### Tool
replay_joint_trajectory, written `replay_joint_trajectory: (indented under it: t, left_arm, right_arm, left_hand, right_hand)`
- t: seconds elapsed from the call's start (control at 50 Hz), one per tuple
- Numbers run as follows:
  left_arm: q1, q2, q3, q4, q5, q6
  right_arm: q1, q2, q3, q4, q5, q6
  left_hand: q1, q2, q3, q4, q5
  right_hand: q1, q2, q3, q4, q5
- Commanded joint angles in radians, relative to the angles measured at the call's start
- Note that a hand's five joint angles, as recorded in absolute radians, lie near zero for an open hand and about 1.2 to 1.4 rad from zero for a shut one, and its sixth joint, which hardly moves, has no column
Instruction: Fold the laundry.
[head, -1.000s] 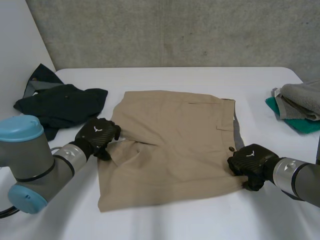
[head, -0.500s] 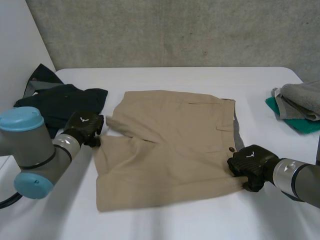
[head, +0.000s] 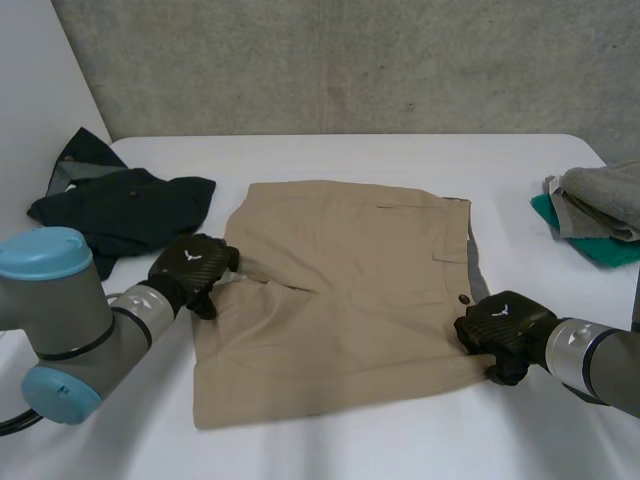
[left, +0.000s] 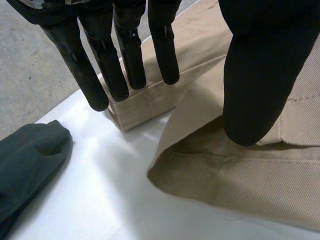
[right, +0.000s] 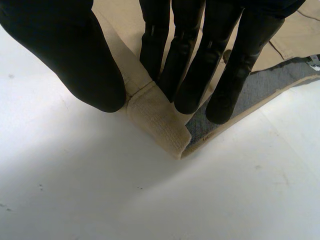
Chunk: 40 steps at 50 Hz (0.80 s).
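Quick update: the left hand (head: 190, 268) had tugged the leg edge of the flat beige cotton shorts (head: 340, 290) out toward the left edge of the white table (head: 330, 440), and now it's back in with the cloth, so that side sits bunched again instead of stretched. The right hand (head: 500, 325) hasn't budged from the waistband corner nearest the table's front edge. My read is it's still smoothing, with no actual fold started yet.

The shorts are in the middle of the table. A crumpled dark garment (head: 115, 210) lies by the left edge and a grey-and-green stack of towels (head: 600, 210) by the right.

The wrist views give what the head view can't. The left fingers (left: 130, 55) are straight, tips on the hem corner, thumb resting on the fold beside it, so that's a relaxed press rather than a grab. On the right, thumb and fingers (right: 185, 60) pinch the rolled waistband, flipped to show its grey lining (right: 250, 100).
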Motion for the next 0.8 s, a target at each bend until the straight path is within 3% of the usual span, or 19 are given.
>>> replay_joint_trajectory:
  t: [0.02,0.18,0.28,0.46,0.5,0.62,0.8]
  left_arm:
    - [0.001,-0.042,0.034,0.003,-0.001,0.001]
    - [0.004,-0.091,0.077,-0.001,-0.009,0.002]
    - [0.010,-0.095,0.087,0.003,-0.038,0.007]
    - [0.040,-0.105,0.160,-0.006,-0.121,0.001]
    - [0.040,-0.111,0.162,-0.007,-0.119,0.001]
    - [0.018,-0.105,0.142,-0.009,-0.118,0.002]
    - [0.012,0.102,0.036,-0.047,-0.119,-0.005]
  right_arm:
    - [0.000,0.000,0.000,0.000,-0.001,0.000]
    - [-0.002,0.002,0.000,-0.002,-0.001,0.000]
    - [-0.002,0.002,0.000,0.000,-0.001,0.000]
    - [0.000,0.002,0.001,0.000,-0.001,0.000]
    - [0.002,0.002,0.003,-0.002,-0.001,0.000]
    - [0.002,0.000,0.003,-0.002,-0.001,0.000]
    - [0.002,0.000,0.008,-0.018,0.001,0.002]
  left_hand:
    - [0.221,0.227,0.226,0.223,0.223]
    - [0.389,0.394,0.393,0.390,0.390]
    - [0.650,0.655,0.654,0.651,0.651]
    - [0.641,0.647,0.646,0.643,0.643]
    - [0.598,0.603,0.602,0.599,0.599]
    - [-0.183,-0.177,-0.178,-0.182,-0.181]
    - [-0.207,-0.201,-0.202,-0.206,-0.206]
  right_hand:
    - [0.465,0.220,0.215,0.209,0.261]
    - [0.465,0.220,0.215,0.209,0.261]
    - [0.465,0.220,0.215,0.209,0.261]
    - [0.465,0.220,0.215,0.209,0.261]
    - [0.465,0.220,0.215,0.209,0.261]
    - [0.465,0.220,0.215,0.209,0.261]
    - [0.465,0.220,0.215,0.209,0.261]
